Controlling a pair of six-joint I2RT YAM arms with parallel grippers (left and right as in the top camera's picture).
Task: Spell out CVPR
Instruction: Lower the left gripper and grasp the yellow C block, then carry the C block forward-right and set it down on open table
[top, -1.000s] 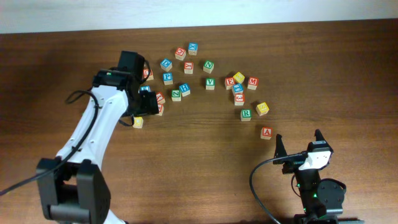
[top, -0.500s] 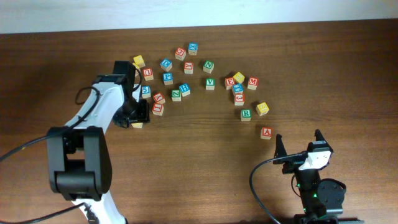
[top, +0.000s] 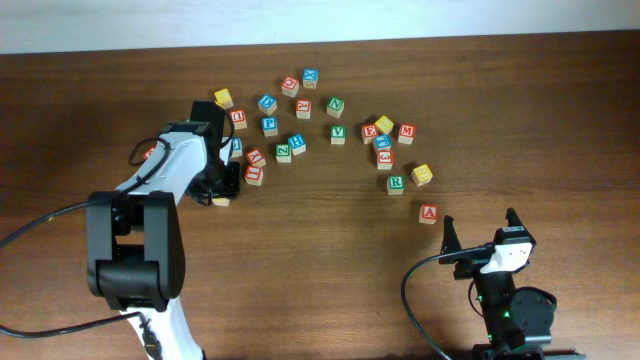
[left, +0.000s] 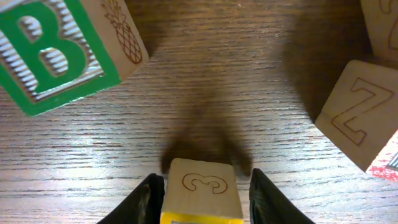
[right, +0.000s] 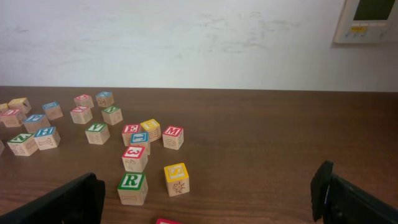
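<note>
A small wooden cube with a yellow top face sits on the table between my left gripper's fingers. Its side shows an engraved mark. The left finger is against it and a thin gap remains at the right finger. From overhead, this yellow cube lies just under the left gripper. The blue P, green V and green R lie loose among the other cubes. The right wrist view shows the R and V. My right gripper stands open and empty near the front right.
A green B cube and a Z-engraved cube flank the left gripper. Red and blue cubes crowd its right. A yellow S cube and a red A cube lie near the R.
The left arm has swung and lowered over the yellow-faced cube, and its jaws have narrowed around it. The cube and the right arm have not moved.
</note>
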